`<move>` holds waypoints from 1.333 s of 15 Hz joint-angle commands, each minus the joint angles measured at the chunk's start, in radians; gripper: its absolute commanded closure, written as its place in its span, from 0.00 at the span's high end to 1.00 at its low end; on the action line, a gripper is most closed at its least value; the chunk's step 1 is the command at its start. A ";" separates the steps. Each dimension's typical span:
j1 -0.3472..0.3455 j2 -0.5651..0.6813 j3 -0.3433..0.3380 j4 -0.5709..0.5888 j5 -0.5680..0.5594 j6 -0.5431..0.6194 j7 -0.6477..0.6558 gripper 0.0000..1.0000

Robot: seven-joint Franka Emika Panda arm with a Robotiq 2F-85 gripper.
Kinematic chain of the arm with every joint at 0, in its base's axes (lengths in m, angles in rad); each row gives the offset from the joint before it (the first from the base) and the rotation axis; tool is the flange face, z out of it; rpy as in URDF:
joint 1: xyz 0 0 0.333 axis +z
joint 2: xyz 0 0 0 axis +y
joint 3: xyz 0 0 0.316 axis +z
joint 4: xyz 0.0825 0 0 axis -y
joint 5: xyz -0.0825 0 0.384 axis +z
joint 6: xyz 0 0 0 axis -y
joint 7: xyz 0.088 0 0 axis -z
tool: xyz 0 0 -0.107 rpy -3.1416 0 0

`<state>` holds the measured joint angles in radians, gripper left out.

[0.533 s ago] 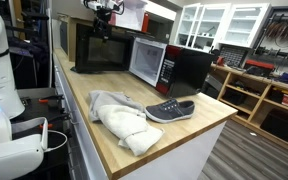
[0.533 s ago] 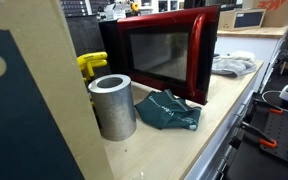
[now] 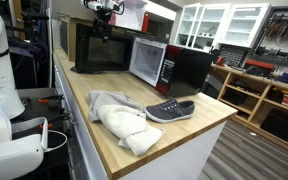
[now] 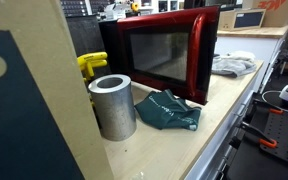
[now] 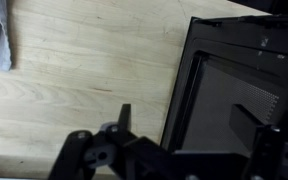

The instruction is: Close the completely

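A microwave with a red-framed door stands on the wooden counter, and the door is swung partly open from its black body. The door's front also shows in an exterior view. My gripper hangs high above the counter, by the microwave's open door, touching nothing. In the wrist view the gripper is open and empty, with both fingers spread. It looks down on the dark door edge and mesh window.
The black inner face of the microwave's open door stands at the back of the counter. A grey shoe and a pale cloth lie near the front edge. A metal cylinder, a green cloth and a yellow object sit beside the microwave.
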<state>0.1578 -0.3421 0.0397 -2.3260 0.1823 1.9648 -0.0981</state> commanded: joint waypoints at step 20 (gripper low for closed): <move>-0.062 0.006 0.066 0.075 -0.233 0.130 0.130 1.00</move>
<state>0.1112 -0.3456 0.0727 -2.2678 -0.0061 2.0374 -0.0273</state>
